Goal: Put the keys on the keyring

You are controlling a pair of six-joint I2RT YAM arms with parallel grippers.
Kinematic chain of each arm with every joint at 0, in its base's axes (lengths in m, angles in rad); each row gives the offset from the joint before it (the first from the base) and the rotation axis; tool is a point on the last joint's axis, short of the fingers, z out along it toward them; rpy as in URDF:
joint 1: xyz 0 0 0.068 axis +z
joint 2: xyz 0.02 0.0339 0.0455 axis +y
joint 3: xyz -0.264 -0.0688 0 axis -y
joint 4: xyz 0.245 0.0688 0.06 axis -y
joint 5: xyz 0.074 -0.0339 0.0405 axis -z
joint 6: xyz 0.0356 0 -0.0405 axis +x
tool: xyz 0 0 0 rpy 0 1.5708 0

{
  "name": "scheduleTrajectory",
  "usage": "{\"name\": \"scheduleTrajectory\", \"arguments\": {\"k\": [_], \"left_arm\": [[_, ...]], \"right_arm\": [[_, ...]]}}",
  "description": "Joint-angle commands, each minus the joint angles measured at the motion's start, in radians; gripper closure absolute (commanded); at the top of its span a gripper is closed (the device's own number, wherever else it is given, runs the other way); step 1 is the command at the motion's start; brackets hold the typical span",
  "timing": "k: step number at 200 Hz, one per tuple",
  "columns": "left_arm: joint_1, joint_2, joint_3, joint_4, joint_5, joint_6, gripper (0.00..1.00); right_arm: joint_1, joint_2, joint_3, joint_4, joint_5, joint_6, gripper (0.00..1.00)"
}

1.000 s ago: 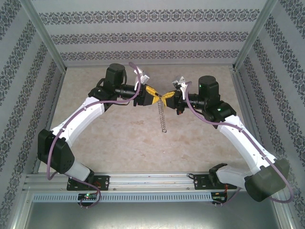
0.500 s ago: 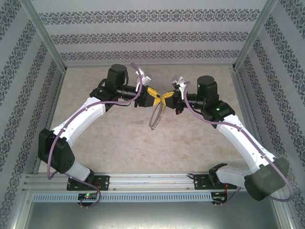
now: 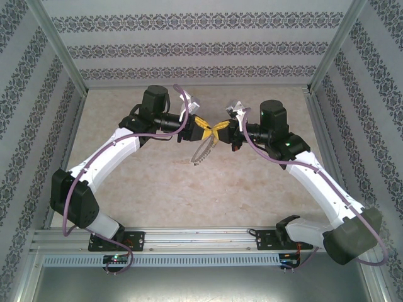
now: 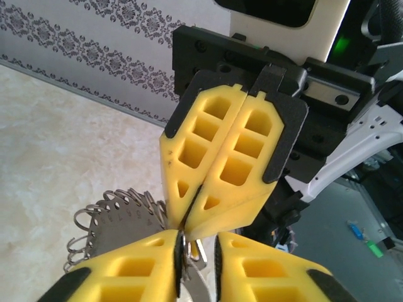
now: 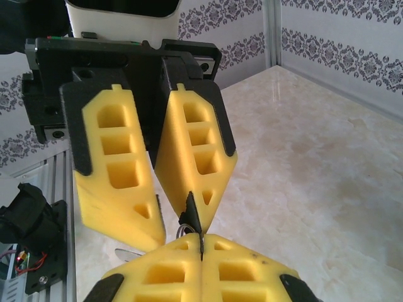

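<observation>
— Where do we stand with the threading?

— The left gripper [image 3: 208,129] and the right gripper [image 3: 220,129] meet tip to tip above the marbled beige tabletop [image 3: 157,189]. The right one's yellow fingers are pressed flat together on a small dark-headed key [image 5: 192,219]; we see only a thin dark sliver rising from their seam, so calling it the key is our judgement.

— And the left?

— Its yellow fingers [image 4: 126,270] stand a narrow gap apart; a bit of bright metal sits between them, but we see no pad pressing it, so we call the jaws unclamped. The large coiled grey metal keyring [image 3: 202,152] hangs just under the meeting tips, slanting toward the left arm; what holds it up we cannot tell.

— What could go wrong from here?

— The key is pinched by very little, so a sideways nudge from the left fingers could twist it out of the seam and drop it. The keyring is loose and floppy; if the left jaws close off-centre they may catch the right fingertips or the key instead of a coil. The tips are also so close that any further push risks pad against pad; we would line up the coil first, then close slowly.
</observation>
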Motion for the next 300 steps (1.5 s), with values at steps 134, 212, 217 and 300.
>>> {"name": "scheduleTrajectory", "arguments": {"k": [134, 212, 217, 300], "left_arm": [[-0.019, -0.026, -0.075, 0.138, -0.042, -0.052, 1.00], [-0.021, -0.075, -0.119, 0.285, -0.074, -0.141, 1.00], [-0.020, -0.077, -0.118, 0.283, -0.077, -0.141, 1.00], [-0.021, -0.090, -0.124, 0.282, -0.084, -0.141, 1.00]], "right_arm": [[-0.081, -0.120, -0.055, 0.159, 0.072, 0.136, 0.56], [-0.095, -0.279, -0.341, 0.399, 0.180, 0.296, 0.49], [-0.091, -0.277, -0.346, 0.412, 0.166, 0.304, 0.49], [0.004, -0.223, -0.327, 0.474, 0.113, 0.289, 0.51]]}}
